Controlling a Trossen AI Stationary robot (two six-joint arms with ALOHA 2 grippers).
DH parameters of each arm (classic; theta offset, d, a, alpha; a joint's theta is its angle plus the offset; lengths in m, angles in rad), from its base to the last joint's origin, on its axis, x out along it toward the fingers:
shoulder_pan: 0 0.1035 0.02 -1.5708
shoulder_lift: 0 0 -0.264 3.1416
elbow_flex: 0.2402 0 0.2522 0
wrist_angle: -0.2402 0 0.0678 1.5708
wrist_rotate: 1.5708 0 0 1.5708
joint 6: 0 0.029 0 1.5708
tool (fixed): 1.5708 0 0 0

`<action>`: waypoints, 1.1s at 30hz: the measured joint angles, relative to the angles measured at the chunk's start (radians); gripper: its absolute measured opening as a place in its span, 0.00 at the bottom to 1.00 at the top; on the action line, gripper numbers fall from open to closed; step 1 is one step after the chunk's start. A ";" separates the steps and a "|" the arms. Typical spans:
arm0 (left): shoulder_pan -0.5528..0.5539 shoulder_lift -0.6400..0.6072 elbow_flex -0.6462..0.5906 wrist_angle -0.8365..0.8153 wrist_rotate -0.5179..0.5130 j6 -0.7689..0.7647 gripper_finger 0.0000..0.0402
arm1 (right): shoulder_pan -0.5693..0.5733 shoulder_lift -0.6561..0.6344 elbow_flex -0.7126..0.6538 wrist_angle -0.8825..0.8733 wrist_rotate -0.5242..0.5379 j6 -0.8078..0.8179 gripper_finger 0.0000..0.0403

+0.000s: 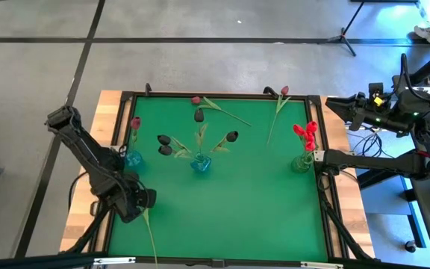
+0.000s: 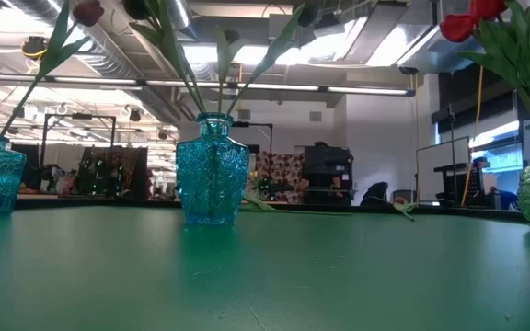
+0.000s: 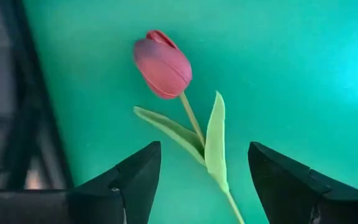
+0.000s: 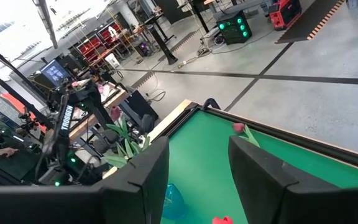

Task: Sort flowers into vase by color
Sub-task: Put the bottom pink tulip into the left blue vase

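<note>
**Pink-maroon tulip lying free between the left arm's spread fingers**

Pink-maroon tulip: in the left wrist view it lies flat on the green surface, its stem running back down the gap between the left gripper's fingers. Fingers spread wide, neither one touching stem or leaves. Long axis of the flower runs roughly along the gripper's own reach, head foremost, tilted a little toward one finger.

High view: left gripper hangs over the near-left corner of the surface, on the near side of the left teal vase. A thin green stem shows just beside it, trailing toward the near edge.

Left teal vase already carries one maroon head, so judged the likely target. It stands near the gripper, farther in along the same side.

Right gripper, fingers apart on nothing, waits at the right edge beside the vase of red tulips, well apart from this flower. Left arm is plainly nearer.
</note>
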 joint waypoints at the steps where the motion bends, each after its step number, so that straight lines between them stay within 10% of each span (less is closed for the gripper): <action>1: 0.000 0.004 -0.029 0.035 0.000 -0.015 0.59 | 0.000 0.000 0.000 0.000 0.000 0.000 0.41; 17: 0.075 0.122 -0.198 0.276 0.027 -0.040 0.54 | -0.001 0.000 0.000 0.003 0.026 0.003 0.41; 33: 0.100 0.117 -0.202 0.304 -0.038 -0.012 0.03 | -0.001 0.000 0.000 -0.022 0.088 0.002 0.41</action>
